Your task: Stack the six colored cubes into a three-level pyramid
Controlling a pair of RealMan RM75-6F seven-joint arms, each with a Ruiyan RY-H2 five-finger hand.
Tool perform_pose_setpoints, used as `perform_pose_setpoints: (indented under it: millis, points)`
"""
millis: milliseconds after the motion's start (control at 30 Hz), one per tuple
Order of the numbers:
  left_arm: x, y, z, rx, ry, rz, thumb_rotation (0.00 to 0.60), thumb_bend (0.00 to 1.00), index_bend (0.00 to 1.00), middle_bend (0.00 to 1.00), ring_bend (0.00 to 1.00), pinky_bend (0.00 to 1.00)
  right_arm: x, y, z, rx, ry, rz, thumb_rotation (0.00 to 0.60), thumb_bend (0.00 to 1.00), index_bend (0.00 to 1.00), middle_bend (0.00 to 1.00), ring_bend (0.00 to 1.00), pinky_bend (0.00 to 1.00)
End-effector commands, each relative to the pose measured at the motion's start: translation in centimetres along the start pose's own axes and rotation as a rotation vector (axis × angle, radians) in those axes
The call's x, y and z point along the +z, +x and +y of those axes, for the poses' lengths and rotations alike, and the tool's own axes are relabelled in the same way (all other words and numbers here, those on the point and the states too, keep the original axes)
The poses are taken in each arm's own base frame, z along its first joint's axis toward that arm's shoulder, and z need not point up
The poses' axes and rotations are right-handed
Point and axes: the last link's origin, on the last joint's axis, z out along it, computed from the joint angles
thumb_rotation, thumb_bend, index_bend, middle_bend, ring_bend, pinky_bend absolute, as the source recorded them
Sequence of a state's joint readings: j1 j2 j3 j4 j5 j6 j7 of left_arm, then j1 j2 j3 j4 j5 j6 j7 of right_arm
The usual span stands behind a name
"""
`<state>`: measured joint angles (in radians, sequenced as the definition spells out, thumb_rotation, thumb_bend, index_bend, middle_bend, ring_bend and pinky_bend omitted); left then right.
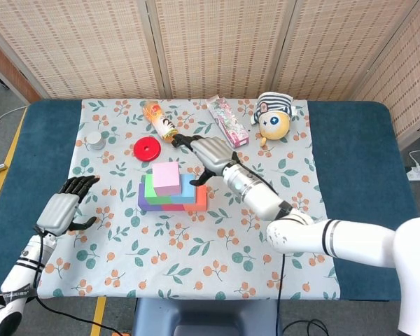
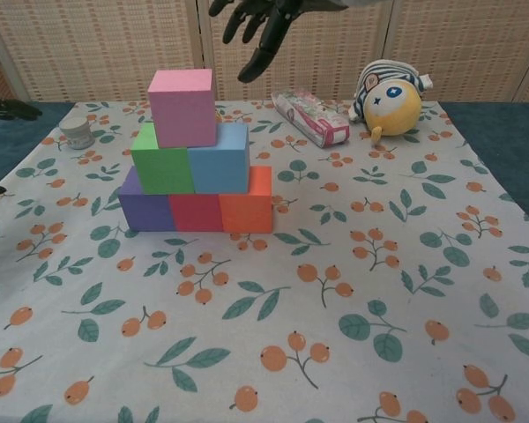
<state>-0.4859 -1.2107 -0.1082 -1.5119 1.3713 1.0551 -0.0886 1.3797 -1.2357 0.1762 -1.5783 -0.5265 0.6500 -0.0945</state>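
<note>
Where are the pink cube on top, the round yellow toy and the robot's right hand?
pink cube (image 2: 182, 109), chest view, front face.
yellow toy (image 2: 393, 104), chest view, its face.
right hand (image 1: 211, 152), head view, back of hand.
</note>
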Motion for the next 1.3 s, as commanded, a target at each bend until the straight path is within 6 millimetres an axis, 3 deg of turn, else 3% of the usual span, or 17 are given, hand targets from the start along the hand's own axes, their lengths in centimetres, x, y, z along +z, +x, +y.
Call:
perform_pose_setpoints:
  millis: [33, 200, 567, 900, 1300]
  points:
    - [1.0, -0.4, 0.5, 0.031, -0.029, -0.035, 0.600, 0.29, 0.09, 0.05, 0.00, 0.03, -0.3, -0.4, 2.3, 0.026, -0.045, 0.002, 0.600, 0.05, 0.00, 0.12, 0.11, 0.24]
    - [2.5, -1.0, 1.7, 0.055, -0.064, -0.065, 0.600, 0.29, 0.09, 0.04, 0.00, 0.03, 0.7, -2.4, 4.2, 0.050, -0.080, -0.020, 0.600, 0.05, 0.00, 0.10, 0.08, 0.24]
    - [3.6, -3.2, 3.7, 0.095, -0.131, -0.127, 0.600, 0.29, 0.09, 0.03, 0.00, 0.03, 4.0, -5.9, 4.8, 0.115, -0.093, -0.034, 0.600, 0.05, 0.00, 0.06, 0.00, 0.19]
    - [4.6, -4.1, 5.2, 0.112, -0.175, -0.139, 0.600, 0.29, 0.09, 0.02, 0.00, 0.02, 5.6, -7.2, 4.7, 0.129, -0.094, -0.018, 0.600, 0.05, 0.00, 0.06, 0.00, 0.18]
    - [5.4, -4.5, 6.0, 0.130, -0.200, -0.138, 0.600, 0.28, 0.08, 0.00, 0.00, 0.02, 5.9, -7.3, 4.9, 0.130, -0.091, -0.008, 0.600, 0.05, 0.00, 0.06, 0.00, 0.17]
